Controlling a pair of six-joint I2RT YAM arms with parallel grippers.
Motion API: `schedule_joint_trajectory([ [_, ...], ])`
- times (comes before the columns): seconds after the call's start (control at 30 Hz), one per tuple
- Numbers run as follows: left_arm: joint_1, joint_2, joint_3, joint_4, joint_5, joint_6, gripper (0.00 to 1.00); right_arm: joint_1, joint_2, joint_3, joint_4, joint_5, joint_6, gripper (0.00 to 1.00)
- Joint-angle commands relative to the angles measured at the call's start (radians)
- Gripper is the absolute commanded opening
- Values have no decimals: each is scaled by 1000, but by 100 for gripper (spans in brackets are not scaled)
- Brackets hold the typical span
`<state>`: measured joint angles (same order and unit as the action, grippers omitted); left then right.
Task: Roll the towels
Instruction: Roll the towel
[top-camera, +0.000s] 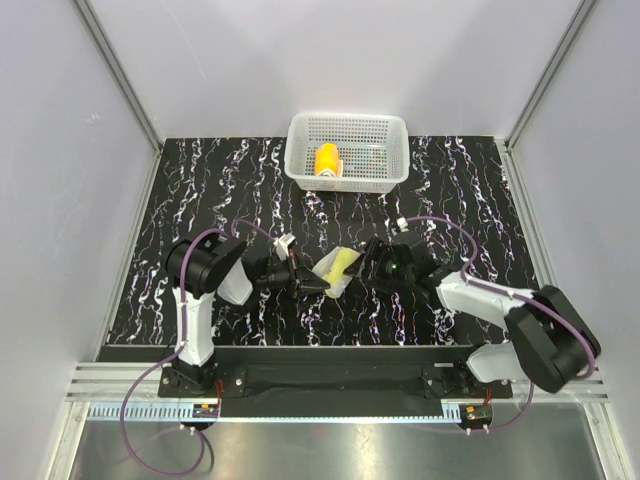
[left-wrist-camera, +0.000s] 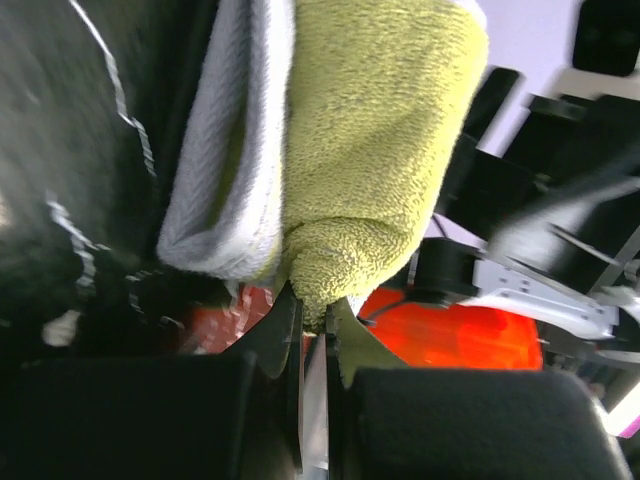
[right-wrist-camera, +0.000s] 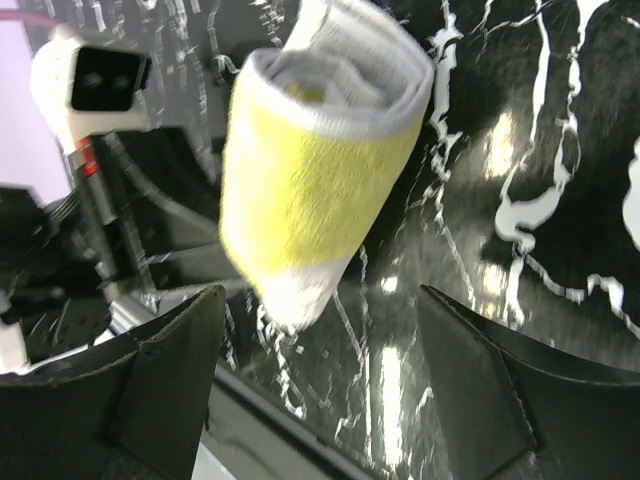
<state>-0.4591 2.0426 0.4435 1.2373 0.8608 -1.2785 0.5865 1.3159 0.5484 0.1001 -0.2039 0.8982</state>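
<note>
The grey towel with yellow-green blotches (top-camera: 336, 268) is rolled up and held above the black marbled table, between the two arms. My left gripper (top-camera: 312, 287) is shut on its lower end; in the left wrist view the towel (left-wrist-camera: 350, 150) rises straight out of the pinched jaws (left-wrist-camera: 322, 310). My right gripper (top-camera: 372, 262) is open just right of the roll; in the right wrist view the roll (right-wrist-camera: 310, 170) hangs ahead of the spread fingers (right-wrist-camera: 320, 330), apart from them. The orange towel (top-camera: 327, 159) lies rolled in the white basket (top-camera: 392, 150).
The white perforated basket stands at the table's far edge, centre. White walls close in the left, right and back. The arm bases sit on a black rail at the near edge.
</note>
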Motion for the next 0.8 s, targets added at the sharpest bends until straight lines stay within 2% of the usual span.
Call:
schedule_joint_trajectory([
  [0.0, -3, 2, -14, 427, 53, -81, 0, 6, 86, 15, 144, 1, 14, 83],
  [0.23, -3, 28, -3, 425, 64, -81, 0, 21, 207, 34, 243, 0, 44, 82],
  [0.4, -3, 34, 0, 404, 81, -67, 0, 32, 262, 61, 276, -9, 45, 66],
  [0.47, -3, 31, 3, 360, 84, -44, 0, 35, 272, 61, 291, -9, 48, 64],
  [0.6, -3, 13, 12, 289, 96, -5, 6, 42, 286, 64, 296, -11, 48, 45],
  [0.63, -3, 7, 12, 260, 96, 4, 8, 44, 289, 64, 296, -14, 48, 37],
  [0.7, -3, -28, 8, 217, 92, 44, 13, 45, 293, 61, 294, -14, 51, 28],
  [0.73, -3, -45, 6, 155, 86, 63, 16, 45, 292, 59, 291, -9, 56, 18],
  [0.77, -3, -65, 4, 110, 74, 117, 20, 45, 292, 58, 283, -8, 56, 13],
])
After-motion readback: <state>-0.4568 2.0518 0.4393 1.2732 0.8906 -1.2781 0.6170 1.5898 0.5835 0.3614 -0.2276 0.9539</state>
